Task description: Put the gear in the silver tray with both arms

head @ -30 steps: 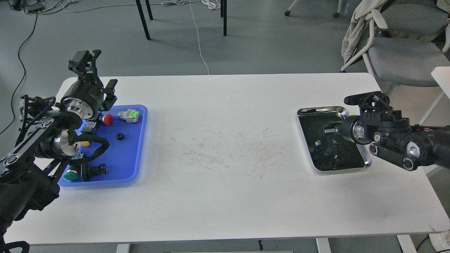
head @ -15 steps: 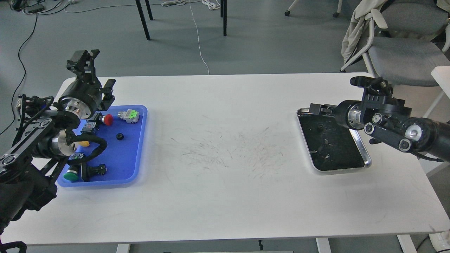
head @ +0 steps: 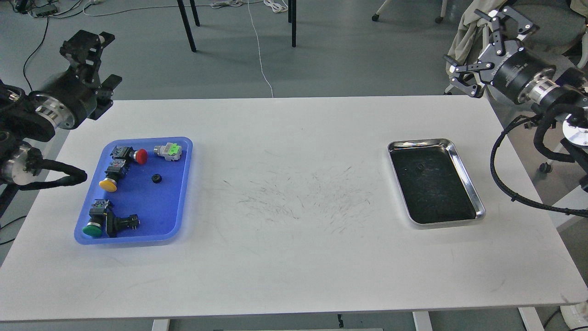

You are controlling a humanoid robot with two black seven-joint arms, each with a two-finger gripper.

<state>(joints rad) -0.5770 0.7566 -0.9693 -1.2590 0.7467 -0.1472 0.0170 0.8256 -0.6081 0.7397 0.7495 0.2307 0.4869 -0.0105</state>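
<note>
A small dark gear [head: 419, 168] lies in the silver tray [head: 468, 184]; another sits in the blue tray [head: 183, 184]. Right gripper [head: 482, 50] jaws spread wide, empty; left gripper [head: 89, 62] likewise. Descend vertically over the blue tray's gear; close squarely.

This looks like a robotics lab or office: a white worktable [head: 294, 207] on grey flooring [head: 321, 55], loose cables [head: 257, 46] trailing at the far side, and an office chair [head: 542, 27] far right.

My black clawed left gripper [head: 89, 59] and right gripper [head: 487, 46] hang raised at the far corners, right fingers spread.
</note>
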